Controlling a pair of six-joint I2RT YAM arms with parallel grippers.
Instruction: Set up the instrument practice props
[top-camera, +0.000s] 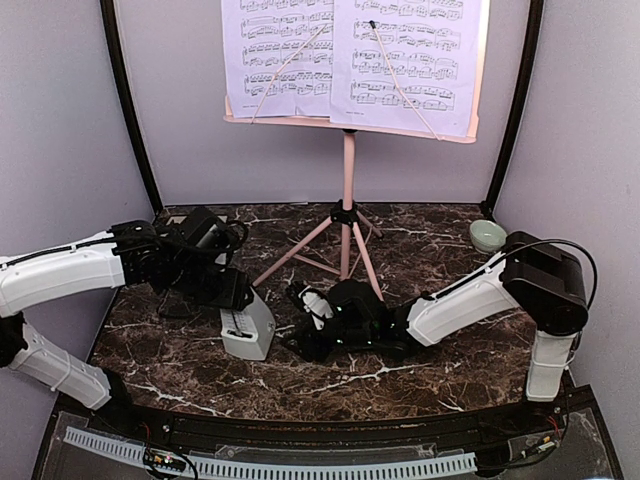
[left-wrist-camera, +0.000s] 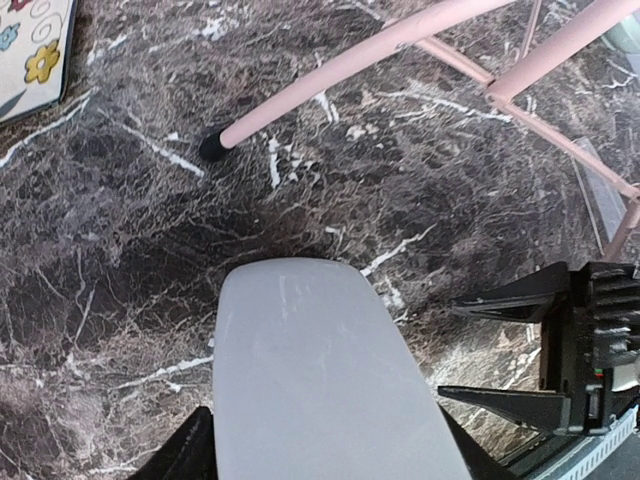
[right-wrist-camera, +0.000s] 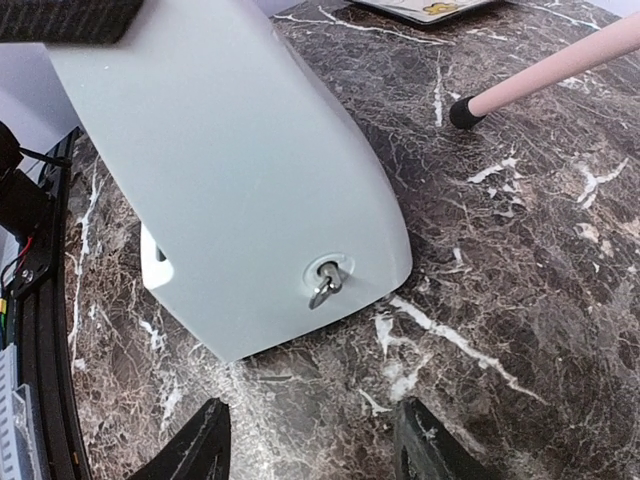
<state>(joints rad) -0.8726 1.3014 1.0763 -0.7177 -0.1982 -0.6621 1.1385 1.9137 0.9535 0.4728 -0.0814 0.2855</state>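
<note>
**Metronome (left-wrist-camera: 310, 380) clasped from above**

Grey and upright, it sits left of centre on the table (top-camera: 330, 390), not far from the front edge. The left gripper (top-camera: 228, 290) pinches its sides, probably to steady or shift it. Just right of it the right gripper (right-wrist-camera: 310, 440) lies low, fingers spread and empty. Farther back stands the pink music stand (top-camera: 348, 170) carrying the pages (top-camera: 300, 50). Its near-left leg (left-wrist-camera: 330, 90) limits room behind.

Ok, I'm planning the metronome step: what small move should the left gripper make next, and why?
Probably move the metronome toward the right gripper. The left gripper already holds its sides. The right gripper, open with nothing between its jaws, sits by the face with the winding key, so bringing the key within reach likely comes first.
</note>
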